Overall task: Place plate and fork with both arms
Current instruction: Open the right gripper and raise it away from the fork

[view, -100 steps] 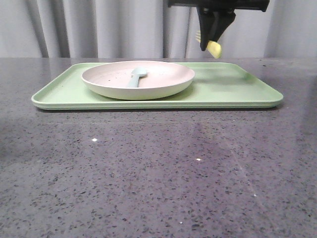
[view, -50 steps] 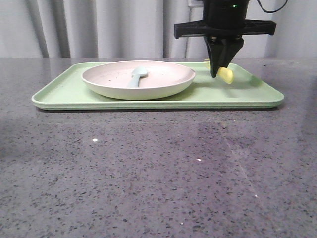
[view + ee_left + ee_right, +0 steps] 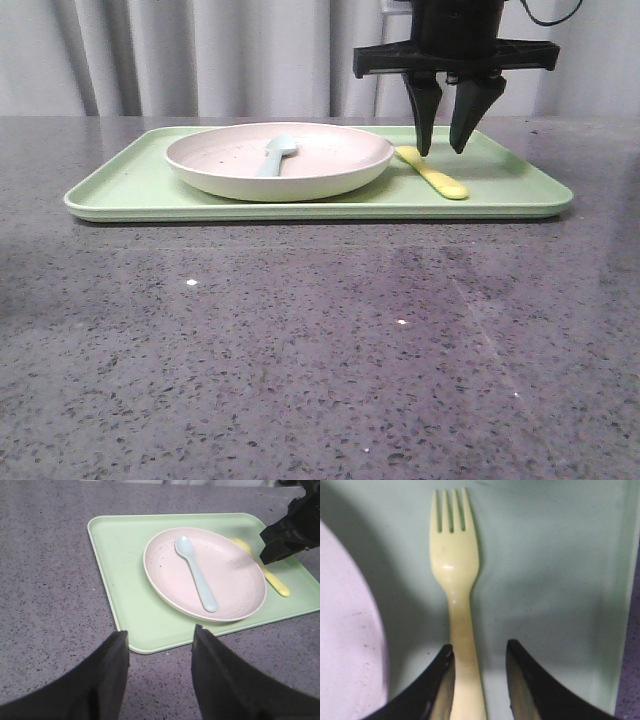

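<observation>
The pale pink plate (image 3: pixel 280 160) sits on the light green tray (image 3: pixel 150 195), left of its middle, with a pale blue-green spoon (image 3: pixel 277 154) in it. The yellow fork (image 3: pixel 432 172) lies flat on the tray just right of the plate. My right gripper (image 3: pixel 441 150) hangs open right above the fork; in the right wrist view the fork (image 3: pixel 455 575) lies between the spread fingers (image 3: pixel 479 652), nearer one finger. My left gripper (image 3: pixel 159 635) is open and empty, above the bare table short of the tray's corner (image 3: pixel 131 647). The plate (image 3: pixel 235 577) also shows there.
The grey speckled table (image 3: pixel 300 340) stretches in front of the tray. Pale curtains (image 3: pixel 200 55) hang behind. In the left wrist view the right arm (image 3: pixel 290 527) stands over the tray's far side next to the fork (image 3: pixel 272 580).
The right gripper came down to the tray with the fork, then opened. The fork now lies flat on the tray instead of hanging in the jaws.
</observation>
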Tool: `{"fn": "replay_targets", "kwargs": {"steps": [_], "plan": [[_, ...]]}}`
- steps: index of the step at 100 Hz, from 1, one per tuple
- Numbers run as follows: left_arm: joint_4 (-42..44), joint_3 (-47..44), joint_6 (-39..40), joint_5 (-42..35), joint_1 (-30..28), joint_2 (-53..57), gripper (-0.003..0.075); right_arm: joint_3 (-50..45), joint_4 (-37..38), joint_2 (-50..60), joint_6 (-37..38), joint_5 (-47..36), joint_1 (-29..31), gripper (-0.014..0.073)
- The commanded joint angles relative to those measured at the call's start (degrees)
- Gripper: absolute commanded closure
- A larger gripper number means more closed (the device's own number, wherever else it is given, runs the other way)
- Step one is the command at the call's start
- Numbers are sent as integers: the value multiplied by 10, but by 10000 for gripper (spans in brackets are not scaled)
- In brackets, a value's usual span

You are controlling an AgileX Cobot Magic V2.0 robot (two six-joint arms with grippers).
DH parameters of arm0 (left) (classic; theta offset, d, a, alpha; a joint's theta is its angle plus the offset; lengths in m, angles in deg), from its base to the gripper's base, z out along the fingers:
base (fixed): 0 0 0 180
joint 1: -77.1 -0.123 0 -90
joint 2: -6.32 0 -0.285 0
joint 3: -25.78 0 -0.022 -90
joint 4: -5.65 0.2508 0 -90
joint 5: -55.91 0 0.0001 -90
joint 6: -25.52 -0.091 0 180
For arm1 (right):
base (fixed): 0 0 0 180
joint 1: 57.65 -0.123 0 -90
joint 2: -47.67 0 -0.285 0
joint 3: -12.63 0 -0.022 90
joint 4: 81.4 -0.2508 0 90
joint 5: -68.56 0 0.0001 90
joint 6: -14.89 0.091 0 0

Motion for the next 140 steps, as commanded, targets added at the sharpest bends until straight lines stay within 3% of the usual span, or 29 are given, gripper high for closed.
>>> {"fn": "replay_targets", "kwargs": {"steps": [1,34,76,115,140], "plan": [[-12,15,4,-38,2,5,419,14,11,44,-8,58,4,319],[-6,15,4,-56,1,21,419,-24,11,110,-3,37,4,319],[5,11,4,-41,-99,65,419,-246,18,313,-3,-92,4,319],[39,10,4,-37,-109,104,421,-446,25,499,-3,-213,4,319],[39,-23,4,-44,-109,124,525,-564,40,621,-3,-297,4,319]]}}
